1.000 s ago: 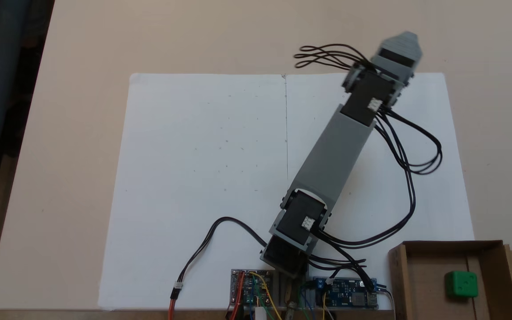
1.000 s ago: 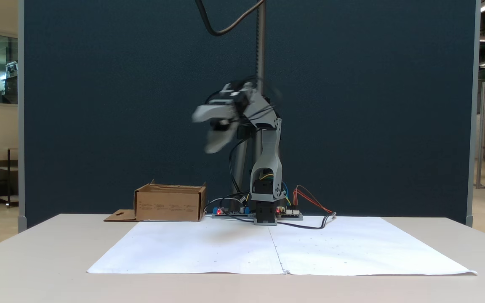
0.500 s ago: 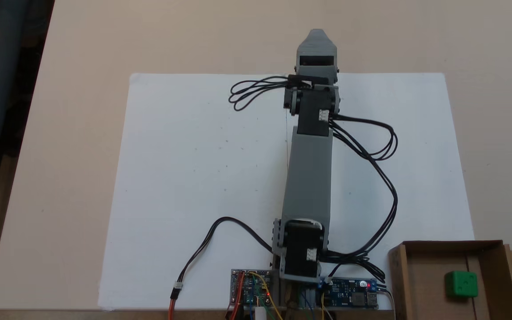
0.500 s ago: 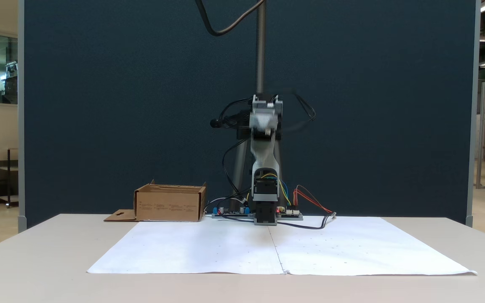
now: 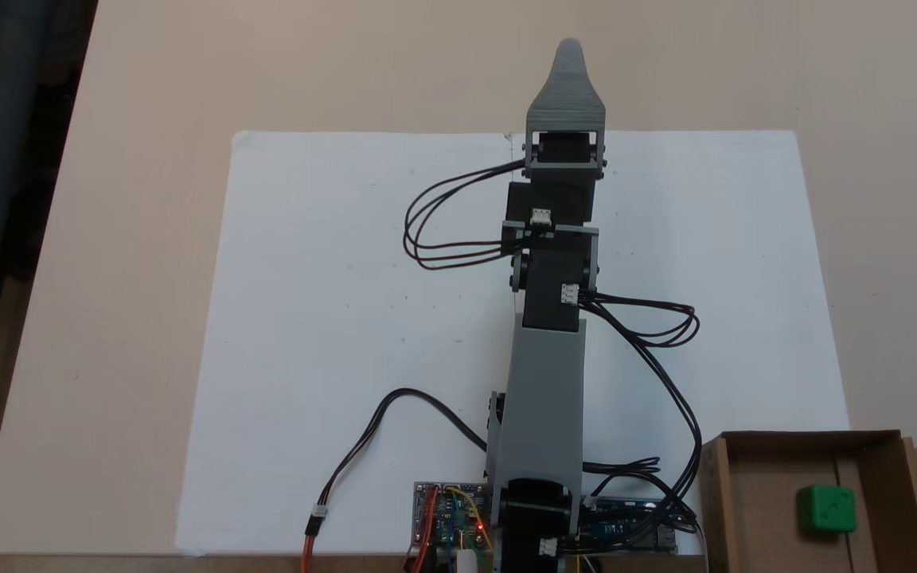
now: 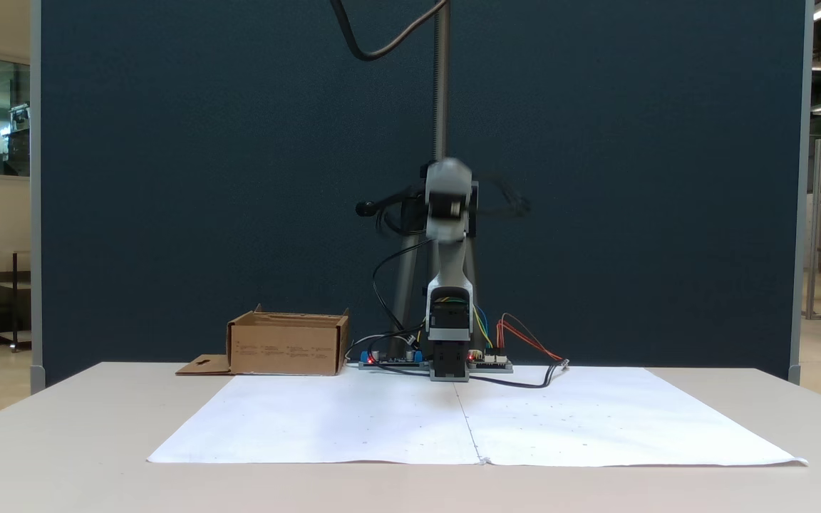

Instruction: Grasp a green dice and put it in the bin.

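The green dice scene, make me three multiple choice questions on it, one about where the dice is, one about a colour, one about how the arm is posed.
1. Where does the green dice lie?
A. on the white paper
B. on the floor of the cardboard box
C. between the gripper's jaws

2. What colour is the sheet under the arm?
A. white
B. blue
C. black

3. How does the arm stand in the top-down fixed view?
A. folded over the box
C. swung to the picture's left edge
B. stretched straight away from its base, along the paper's centre crease

Answers:
1 B, the dice sits inside the box walls at the picture's lower right.
2 A, the paper sheet is white on the beige table.
3 B, the gripper points past the paper's far edge, well away from the box.
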Motion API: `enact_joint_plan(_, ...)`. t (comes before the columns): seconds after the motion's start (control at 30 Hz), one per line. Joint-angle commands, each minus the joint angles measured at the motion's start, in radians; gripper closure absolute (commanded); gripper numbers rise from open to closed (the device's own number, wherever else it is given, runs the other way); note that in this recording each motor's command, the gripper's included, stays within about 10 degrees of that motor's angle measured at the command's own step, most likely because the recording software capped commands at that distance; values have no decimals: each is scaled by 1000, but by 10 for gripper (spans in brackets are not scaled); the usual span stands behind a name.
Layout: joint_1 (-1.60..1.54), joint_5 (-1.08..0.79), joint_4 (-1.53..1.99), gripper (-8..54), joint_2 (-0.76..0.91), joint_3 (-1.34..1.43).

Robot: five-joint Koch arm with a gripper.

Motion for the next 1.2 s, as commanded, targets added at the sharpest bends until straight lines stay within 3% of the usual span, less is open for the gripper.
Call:
enact_joint_plan(0.0, 12, 44, -168, -4, 98, 31)
enact_joint_plan(0.3, 9, 43, -435, 15, 114, 407)
enact_joint_plan(1.17, -29, 40, -1242, 16, 115, 847)
